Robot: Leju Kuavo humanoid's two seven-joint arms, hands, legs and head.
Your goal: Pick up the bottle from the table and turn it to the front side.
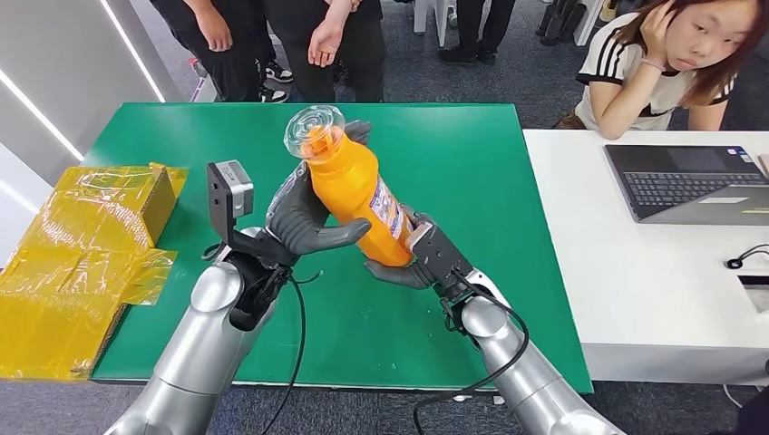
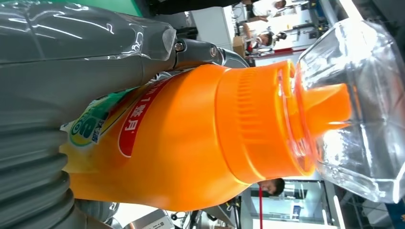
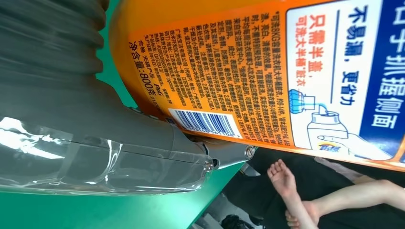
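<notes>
I have the orange bottle (image 1: 355, 193) lifted above the green desk (image 1: 472, 172), tilted, left robot hand (image 1: 304, 222) open around its upper body, right robot hand (image 1: 422, 258) gripping the base. I should roll it slowly, one hand supporting while the other regrips.
</notes>
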